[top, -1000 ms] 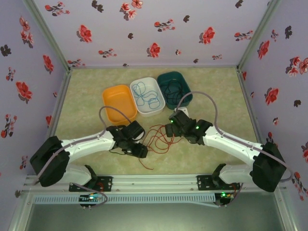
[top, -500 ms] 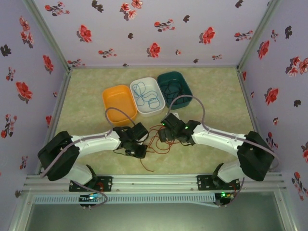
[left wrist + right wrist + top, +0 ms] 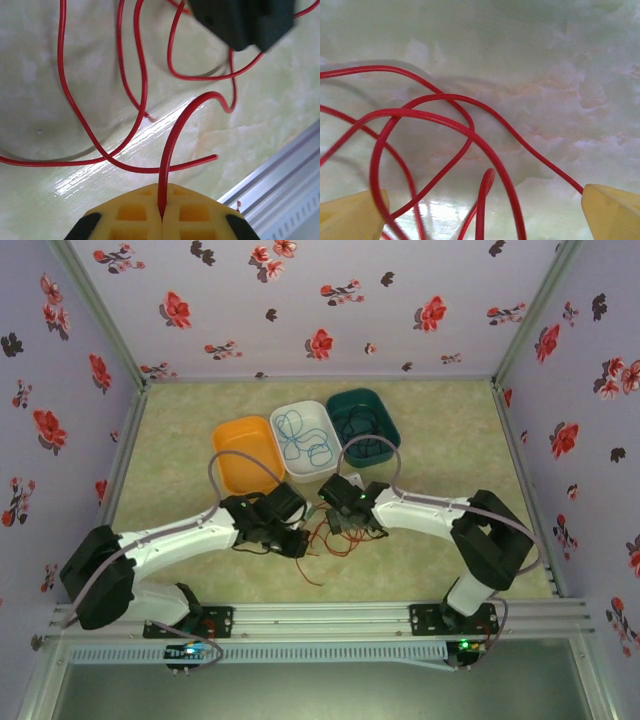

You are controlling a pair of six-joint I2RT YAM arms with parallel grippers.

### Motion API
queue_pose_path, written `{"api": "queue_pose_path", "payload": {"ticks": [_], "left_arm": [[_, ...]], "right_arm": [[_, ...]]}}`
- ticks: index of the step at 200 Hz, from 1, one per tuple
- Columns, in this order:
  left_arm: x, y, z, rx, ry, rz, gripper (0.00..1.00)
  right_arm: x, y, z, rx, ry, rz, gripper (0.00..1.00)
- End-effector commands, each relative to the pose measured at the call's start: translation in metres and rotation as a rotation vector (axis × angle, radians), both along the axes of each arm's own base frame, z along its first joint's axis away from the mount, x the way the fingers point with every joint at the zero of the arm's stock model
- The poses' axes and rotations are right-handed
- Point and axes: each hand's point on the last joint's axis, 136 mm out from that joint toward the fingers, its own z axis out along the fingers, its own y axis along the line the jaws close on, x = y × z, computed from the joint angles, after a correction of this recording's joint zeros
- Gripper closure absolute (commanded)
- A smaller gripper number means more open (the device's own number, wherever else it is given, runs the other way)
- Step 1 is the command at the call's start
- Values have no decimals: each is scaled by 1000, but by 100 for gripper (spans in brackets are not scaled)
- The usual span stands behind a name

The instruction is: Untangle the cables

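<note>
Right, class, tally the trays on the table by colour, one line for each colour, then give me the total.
Orange tray: 1
White tray: 1
Green tray: 1
Total: 3

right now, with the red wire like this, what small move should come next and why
Probably lower the right claw and close it on a loop of the red cable: it hangs wide open over the crossing loops, while the left claw is shut on one strand, so a second grip would let them pull the tangle apart.
</note>
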Motion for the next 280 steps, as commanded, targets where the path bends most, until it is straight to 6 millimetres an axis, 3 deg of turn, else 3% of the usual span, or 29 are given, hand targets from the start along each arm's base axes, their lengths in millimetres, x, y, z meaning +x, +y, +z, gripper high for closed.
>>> {"api": "queue_pose_path", "payload": {"ticks": [1, 105, 173, 232, 280], "left_arm": [[2, 9, 22, 4, -49, -51, 100], [18, 39, 102, -146, -225, 6, 100], [21, 57, 145, -211, -331, 22, 100], [9, 46, 173, -296, -365, -93, 100], [0, 29, 178, -345, -344, -194, 100]], "right_arm": [[7, -17, 0, -56, -7, -74, 1], [15, -61, -18, 13, 76, -283, 1], [8, -86, -24, 23, 75, -372, 1], [9, -111, -14, 7, 27, -433, 1], [16, -121, 20, 50, -72, -444, 1]]}}
